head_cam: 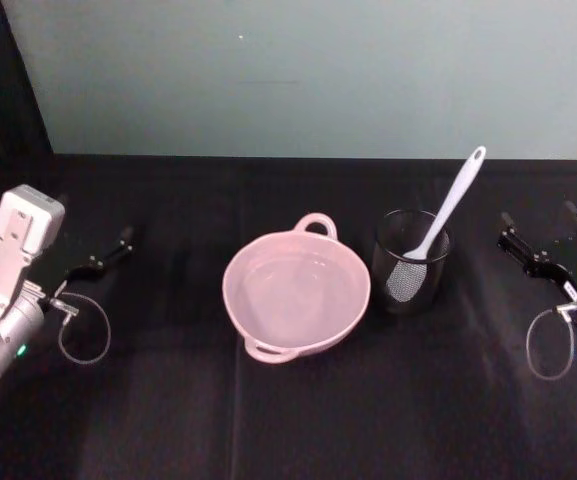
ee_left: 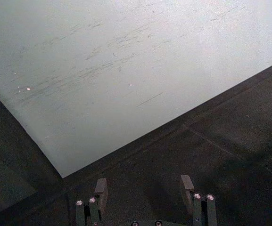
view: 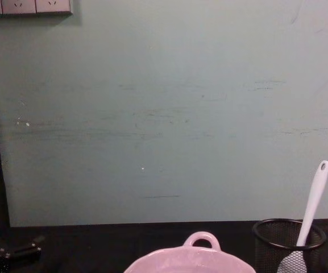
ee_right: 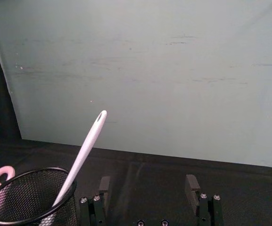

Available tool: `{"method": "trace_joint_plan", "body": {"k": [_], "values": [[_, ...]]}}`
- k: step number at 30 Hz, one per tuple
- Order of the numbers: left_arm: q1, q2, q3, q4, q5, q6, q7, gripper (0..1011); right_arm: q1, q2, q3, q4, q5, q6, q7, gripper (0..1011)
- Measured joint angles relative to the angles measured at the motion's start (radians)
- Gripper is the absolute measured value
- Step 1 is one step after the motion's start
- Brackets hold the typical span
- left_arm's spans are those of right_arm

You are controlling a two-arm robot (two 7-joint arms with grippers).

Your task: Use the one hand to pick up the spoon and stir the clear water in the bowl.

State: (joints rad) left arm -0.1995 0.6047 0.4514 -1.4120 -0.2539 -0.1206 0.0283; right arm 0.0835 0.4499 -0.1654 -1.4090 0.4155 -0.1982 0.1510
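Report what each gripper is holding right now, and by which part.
Nothing is held. The left gripper and the right gripper are both open and apart from everything. The spoon stands untouched in the mesh cup, beside the bowl.

Pale green scuffed wall (view: 164, 114) behind black-cloth table (head_cam: 288, 420); wall sockets (view: 27, 6) top left.
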Motion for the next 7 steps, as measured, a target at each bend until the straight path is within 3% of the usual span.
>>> {"method": "trace_joint_plan", "body": {"k": [7], "values": [[0.0, 0.0, 0.0, 0.0, 0.0, 0.0, 0.0, 1011, -0.001, 0.001, -0.001, -0.002, 0.001, 0.001, 0.0, 1003]]}}
